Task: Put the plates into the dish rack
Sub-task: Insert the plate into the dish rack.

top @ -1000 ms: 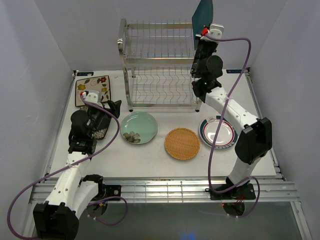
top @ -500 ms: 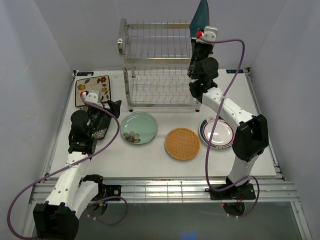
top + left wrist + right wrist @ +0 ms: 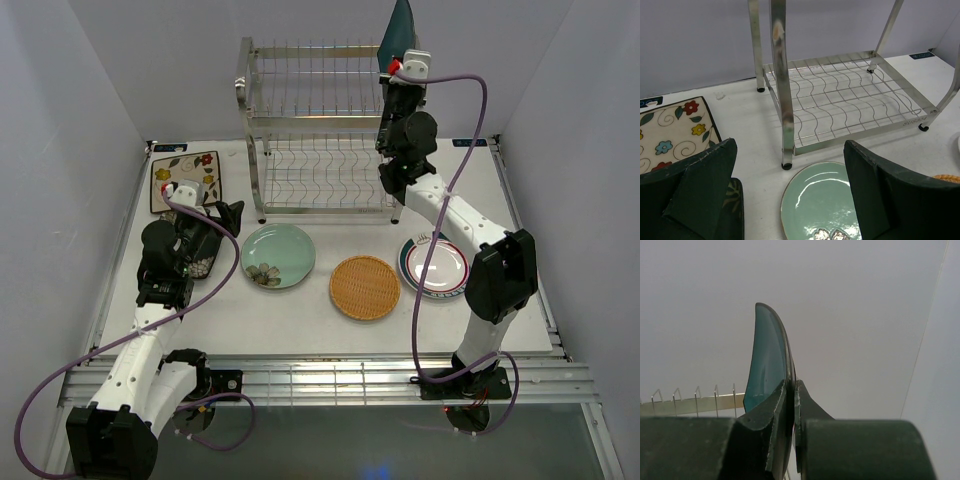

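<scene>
Now a teal squarish plate (image 3: 403, 22) is being carried high at the far right, held upright on its edge above the right end of the tall two-tier steel wire dish rack (image 3: 315, 130). The right jaws are seen clamped tight on the plate's lower rim (image 3: 767, 360), and the upper tier's wire prongs are just visible below and to the left of it. No contact with the wires can be made out, so the plate is judged not yet seated.

Over on the left, the left jaws are held wide apart with nothing between them, well above the counter (image 3: 300, 320). They face the rack's lower shelf (image 3: 840, 100).

Plenty is left to be loaded. A pale green round plate (image 3: 277, 255) and a woven orange-tan round plate (image 3: 365, 287) are laid flat just near of the rack. A white plate with a dark striped rim (image 3: 450, 268) is to the right, and a cream floral rectangular plate (image 3: 180, 175) at the far left. A dark floral plate (image 3: 735, 205) is partly hidden under the left arm (image 3: 165, 260). Both shelves are seen bare.

So the placing of the first plate is judged to be the step in hand. Next, the plate's edge must be lined up with a gap between two prongs and lowered straight down. Release should wait until it is propped by the wires.
</scene>
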Robot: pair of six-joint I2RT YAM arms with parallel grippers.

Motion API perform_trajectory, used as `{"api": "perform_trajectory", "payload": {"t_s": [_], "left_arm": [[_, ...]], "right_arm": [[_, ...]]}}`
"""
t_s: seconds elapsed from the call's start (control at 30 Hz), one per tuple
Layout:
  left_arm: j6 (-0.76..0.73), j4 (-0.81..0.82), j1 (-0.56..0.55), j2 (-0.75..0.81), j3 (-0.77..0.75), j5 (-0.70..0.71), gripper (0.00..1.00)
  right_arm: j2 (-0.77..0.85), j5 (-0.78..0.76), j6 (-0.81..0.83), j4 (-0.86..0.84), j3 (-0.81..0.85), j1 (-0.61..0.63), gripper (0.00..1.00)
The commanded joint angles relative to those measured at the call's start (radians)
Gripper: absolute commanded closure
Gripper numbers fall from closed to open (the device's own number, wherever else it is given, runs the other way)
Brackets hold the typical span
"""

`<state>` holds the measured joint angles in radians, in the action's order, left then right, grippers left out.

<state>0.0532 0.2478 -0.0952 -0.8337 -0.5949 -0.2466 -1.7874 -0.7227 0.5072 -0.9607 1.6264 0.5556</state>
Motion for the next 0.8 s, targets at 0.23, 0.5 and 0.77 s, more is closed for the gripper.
{"api": "perform_trajectory", "payload": {"t_s": [0.23, 0.5, 0.77], "left_arm": [[0.008, -0.013, 0.003, 0.016, -0.009, -0.022, 0.02], [0.007, -0.03, 0.003, -0.036, -0.031, -0.037, 0.02], [0.008, -0.03, 0.003, -0.058, -0.032, -0.046, 0.02]], "right_arm": [[0.025, 0.141, 0.063, -0.026, 0.17, -0.039, 0.92], [-0.032, 0.195, 0.113, -0.004, 0.219, -0.048, 0.92], [-0.073, 0.224, 0.145, -0.041, 0.217, -0.056, 0.92]]}}
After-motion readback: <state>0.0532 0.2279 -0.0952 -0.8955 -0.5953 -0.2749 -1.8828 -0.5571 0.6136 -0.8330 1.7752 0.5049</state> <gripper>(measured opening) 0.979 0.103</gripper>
